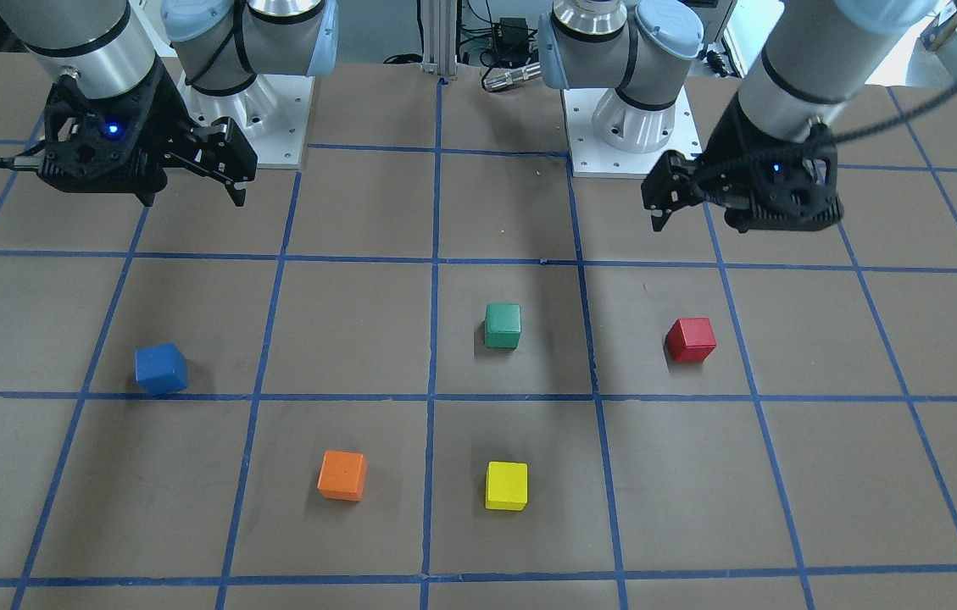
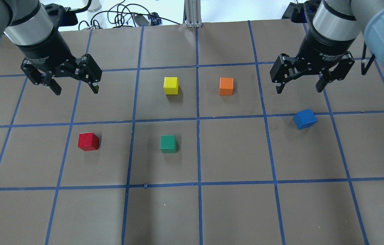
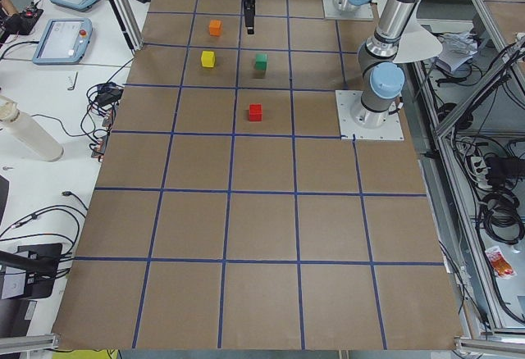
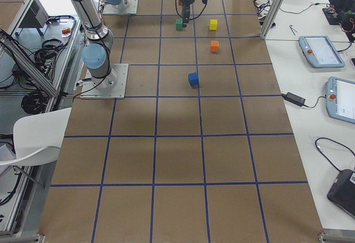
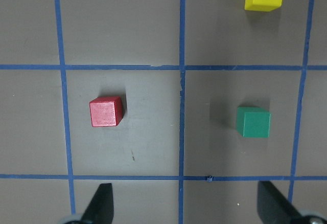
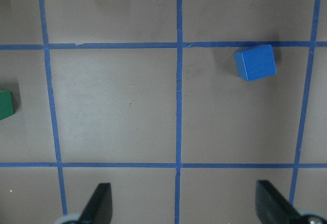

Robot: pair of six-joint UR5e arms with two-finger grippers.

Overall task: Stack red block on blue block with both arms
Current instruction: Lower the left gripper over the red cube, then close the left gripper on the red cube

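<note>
The red block sits alone on the brown table, on my left side. It also shows in the left wrist view. My left gripper hangs open and empty above the table. The blue block sits slightly turned on my right side, by a tape line. It also shows in the right wrist view. My right gripper hangs open and empty high above the table. The two blocks are far apart.
A green cube sits right of the red block. A yellow cube and an orange cube sit farther out near the middle. Blue tape lines grid the table. The arm bases stand at the robot's edge.
</note>
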